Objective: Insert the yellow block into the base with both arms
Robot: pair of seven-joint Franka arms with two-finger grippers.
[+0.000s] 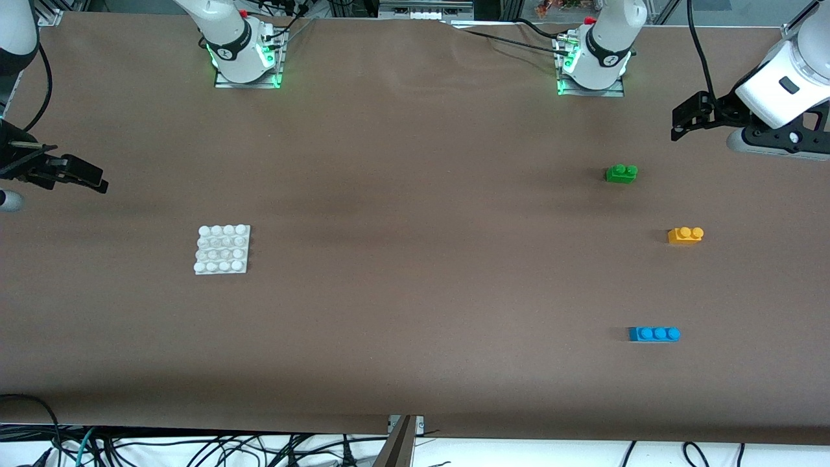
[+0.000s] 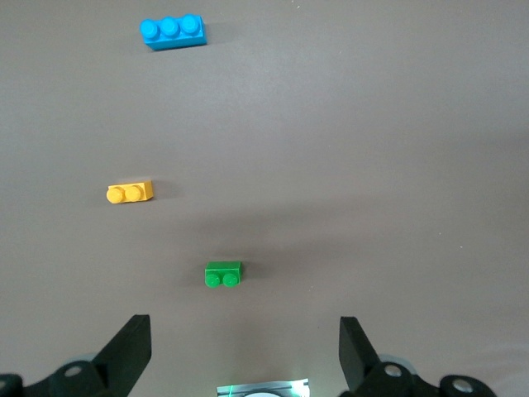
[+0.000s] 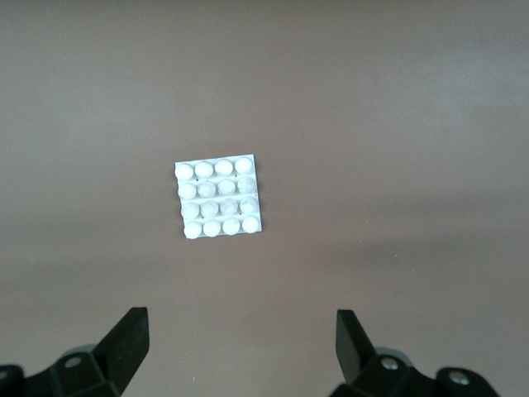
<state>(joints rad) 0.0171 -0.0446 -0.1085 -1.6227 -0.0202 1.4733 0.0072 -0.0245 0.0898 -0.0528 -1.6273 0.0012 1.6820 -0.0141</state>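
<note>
From the front view we see the small orange-yellow plastic brick with two round studs [image 1: 685,235] lying on the brown tabletop [image 1: 415,292] toward the left arm's end. A green two-stud brick [image 1: 621,173] lies farther from the camera than it, and a longer blue three-stud brick [image 1: 654,334] lies nearer. The flat square white plastic plate with its grid of round studs [image 1: 222,250] sits well apart from all three, toward the right arm's end. We read this split as deliberate: each arm has its own piece within reach. The left pincer [image 1: 687,117] hangs in the air at its end of the tabletop, up by the green brick's side, and the right pincer [image 1: 81,175] hangs at the other end, above the tabletop's edge region. Neither touches anything.

In the left wrist view, we look down between two black fingers [image 2: 128,347] spread wide and empty. The green brick [image 2: 223,274] lies closest to them, then the yellow block [image 2: 130,193], then the blue brick [image 2: 172,32]. We judge the left arm must pass the green one to reach its target.

In the right wrist view, the right pincer's fingers [image 3: 124,343] stand just as wide and hold nothing, with the white base [image 3: 218,198] flat on the tabletop below, probably so this arm can steady it during insertion.
</note>
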